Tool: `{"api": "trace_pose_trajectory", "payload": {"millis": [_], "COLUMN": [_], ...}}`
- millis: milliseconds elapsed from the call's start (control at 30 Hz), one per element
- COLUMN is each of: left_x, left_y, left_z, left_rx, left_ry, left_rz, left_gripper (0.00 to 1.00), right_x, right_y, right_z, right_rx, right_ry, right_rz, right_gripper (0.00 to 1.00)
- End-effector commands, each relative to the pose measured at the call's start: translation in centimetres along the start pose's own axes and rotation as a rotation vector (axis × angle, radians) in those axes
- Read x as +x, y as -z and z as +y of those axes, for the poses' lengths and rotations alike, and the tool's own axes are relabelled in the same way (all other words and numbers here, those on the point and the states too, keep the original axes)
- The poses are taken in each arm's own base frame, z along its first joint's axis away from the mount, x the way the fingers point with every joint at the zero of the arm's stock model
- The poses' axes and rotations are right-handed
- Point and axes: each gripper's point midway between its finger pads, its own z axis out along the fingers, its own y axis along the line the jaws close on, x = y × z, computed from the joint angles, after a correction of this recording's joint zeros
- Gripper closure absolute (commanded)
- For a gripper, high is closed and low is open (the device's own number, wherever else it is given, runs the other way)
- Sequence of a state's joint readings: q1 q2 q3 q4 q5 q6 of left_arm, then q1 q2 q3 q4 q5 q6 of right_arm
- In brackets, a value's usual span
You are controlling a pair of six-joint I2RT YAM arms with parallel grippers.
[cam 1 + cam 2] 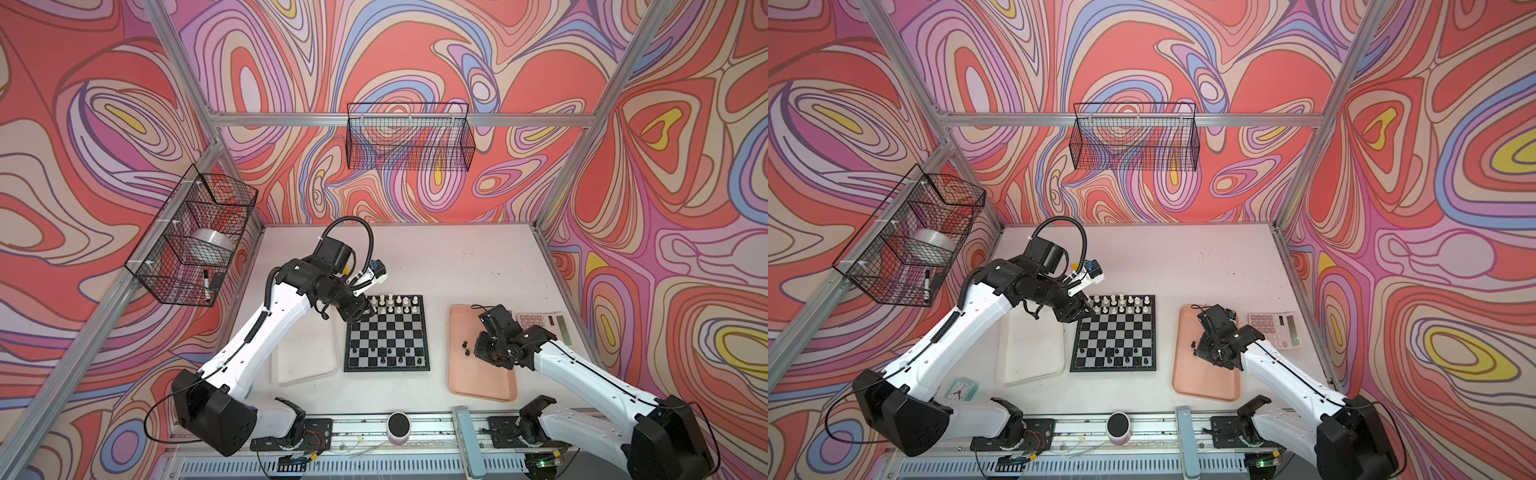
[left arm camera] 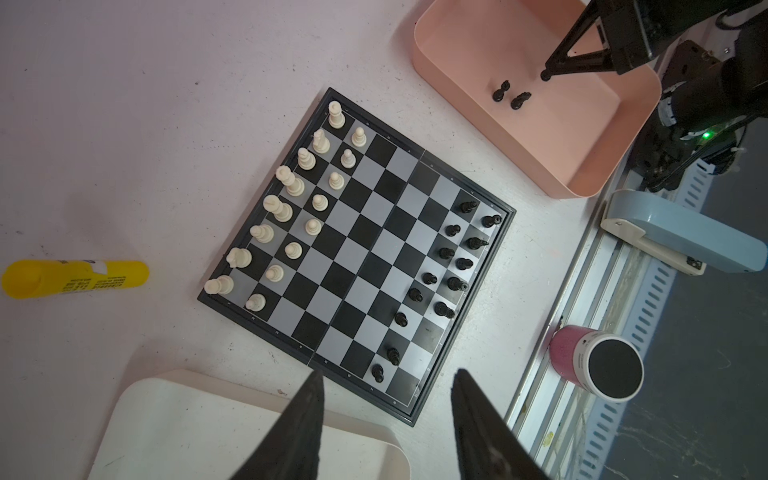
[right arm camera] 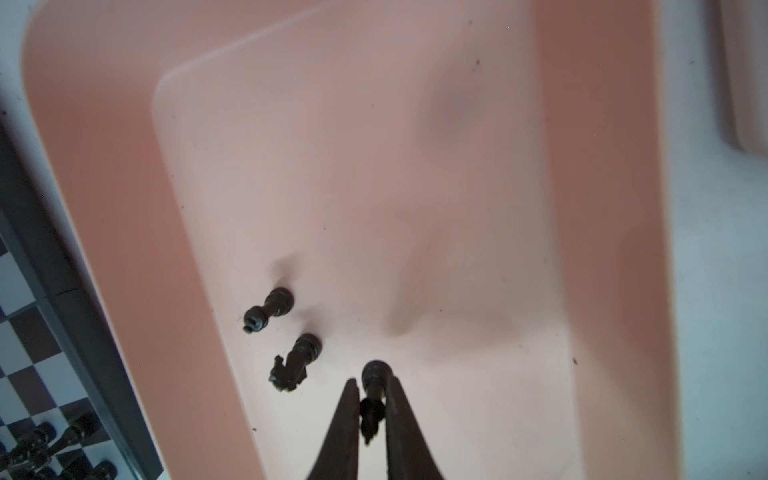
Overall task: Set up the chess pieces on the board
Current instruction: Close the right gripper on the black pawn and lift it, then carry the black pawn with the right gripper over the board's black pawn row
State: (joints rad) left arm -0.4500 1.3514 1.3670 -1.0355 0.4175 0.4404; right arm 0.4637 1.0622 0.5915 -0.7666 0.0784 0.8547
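Note:
The board (image 1: 386, 332) (image 2: 357, 249) lies mid-table in both top views. Cream-white chess pieces (image 2: 291, 187) fill its two far rows, and black chess pieces (image 2: 453, 266) stand along its near rows. My left gripper (image 2: 388, 374) is open and empty, hovering at the board's far-left corner (image 1: 365, 309). My right gripper (image 3: 372, 384) is down inside the pink tray (image 1: 482, 382), shut on a black piece (image 3: 375, 372) that hangs just above the tray floor. Two more black pieces (image 3: 270, 309) (image 3: 297, 361) stand upright beside it.
A whitish tray (image 1: 305, 361) sits left of the board. A yellow glue stick (image 2: 75, 277) lies behind it. A calculator (image 1: 548, 326) is right of the pink tray. A pink-and-black cylinder (image 1: 398, 428) and a blue-grey stapler (image 2: 681, 237) rest on the front rail. Wire baskets (image 1: 407, 137) hang on the walls.

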Motion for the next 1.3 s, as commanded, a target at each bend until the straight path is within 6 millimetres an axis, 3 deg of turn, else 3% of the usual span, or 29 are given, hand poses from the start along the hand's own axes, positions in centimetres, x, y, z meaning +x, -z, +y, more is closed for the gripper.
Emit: {"api": "trace_pose_trajectory", "payload": {"millis": [0,300,900,1267], "left_x": [0.2,0.8,1.9,1.7], "left_y": [0.4,0.0,1.2,1.6], "left_z": [0.1,1.2,4.5,5.1], "left_rx": [-0.022,-0.080,-0.153,-0.160], "left_ry": [0.007,0.017,0.156,0.185], "left_rz": [-0.010,0.010,-0.040,-0.059], "left_gripper": [0.49,0.48,0.46,0.46], "right_x": [-0.8,-2.0,-4.1,-3.9], "right_y": [1.0,2.5,4.4,5.4], "right_z": [0.3,2.0,6.3,10.7], "right_rx": [0.001,-0.030,-0.102,-0.111], "right_ry": [0.018,0.055,0.129,0.241], "right_rz": [-0.020,-0.027,-0.020,-0.029], "right_gripper": [0.87,0.88,0.89,0.88]}}
